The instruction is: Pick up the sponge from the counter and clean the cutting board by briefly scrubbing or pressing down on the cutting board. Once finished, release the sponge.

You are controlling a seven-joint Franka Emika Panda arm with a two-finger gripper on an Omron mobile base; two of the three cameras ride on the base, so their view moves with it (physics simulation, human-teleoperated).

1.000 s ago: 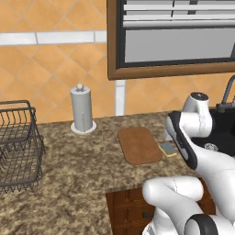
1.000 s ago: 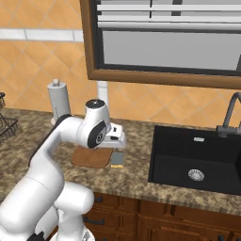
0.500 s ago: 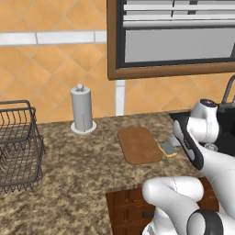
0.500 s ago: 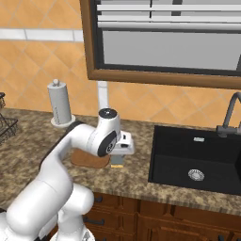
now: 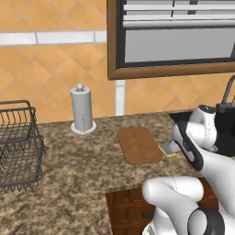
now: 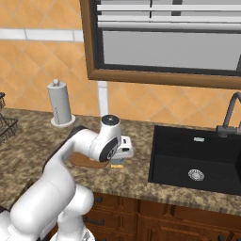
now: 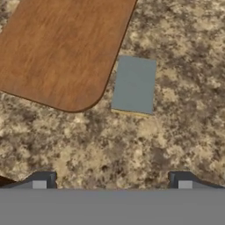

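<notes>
The sponge (image 7: 134, 85) is a small grey-green block with a yellow base, lying flat on the granite counter (image 7: 176, 52) just off the right edge of the brown wooden cutting board (image 7: 61, 46). In the left base view the sponge (image 5: 167, 148) sits beside the cutting board (image 5: 138, 145), partly behind my arm. The right base view shows the yellow sponge (image 6: 117, 163) under my hand. My gripper (image 7: 112, 180) hovers above the counter, short of the sponge, open, with nothing between the fingers (image 7: 43, 180).
A paper towel roll (image 5: 82, 110) stands at the back wall. A dark wire basket (image 5: 16, 144) sits at the far left. A black sink (image 6: 197, 157) with a faucet (image 6: 231, 113) lies right of the sponge.
My arm has shifted slightly right and lowered a little, with the hand still short of the sponge. Board and sponge have not moved.
</notes>
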